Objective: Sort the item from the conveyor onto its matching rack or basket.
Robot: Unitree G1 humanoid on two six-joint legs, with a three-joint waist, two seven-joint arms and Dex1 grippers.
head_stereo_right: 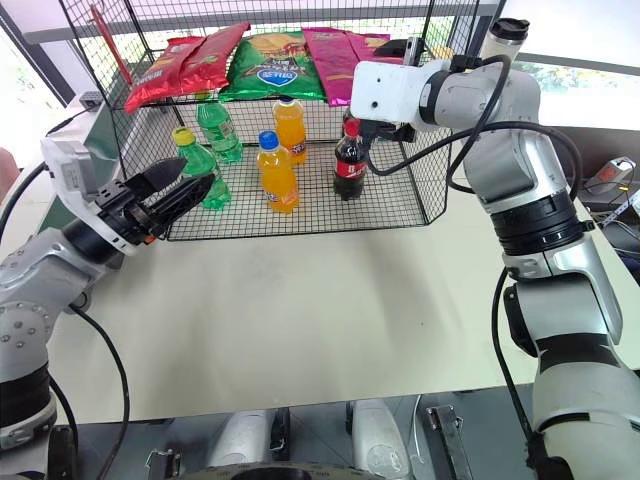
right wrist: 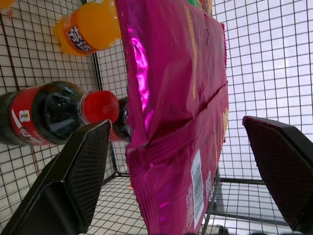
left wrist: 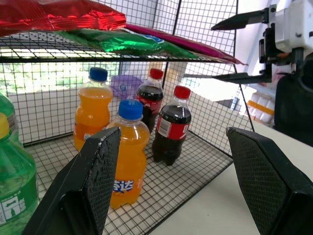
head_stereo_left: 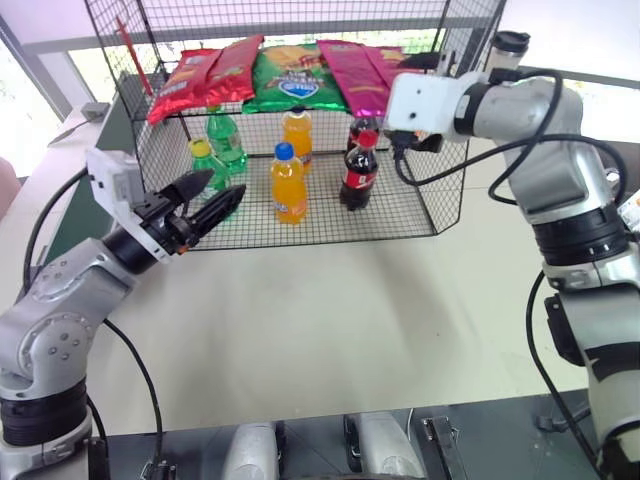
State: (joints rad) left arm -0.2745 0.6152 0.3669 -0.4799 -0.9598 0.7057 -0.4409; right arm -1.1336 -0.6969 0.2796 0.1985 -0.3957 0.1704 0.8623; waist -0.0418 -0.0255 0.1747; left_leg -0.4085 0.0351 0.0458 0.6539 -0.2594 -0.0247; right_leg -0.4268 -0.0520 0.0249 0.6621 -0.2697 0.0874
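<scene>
packet: magenta-pink snack packet lies flat on the upper shelf of the wire cage, at the cage's 1 o'clock corner, just right of the green chip bag; one end overhangs the shelf's front edge
right gripper: right gripper spread wide, nothing held; fingers straddle the packet's near end with a clear gap on both sides
left gripper: left gripper well open, empty; hangs at the cage's 9 o'clock side, pointing in at the lower tier
upper shelf: red chip bags at 11 o'clock, green in the middle
lower tier: green bottles, orange bottles, cola bottles, all upright
surface: pale surface carries the cage
</scene>
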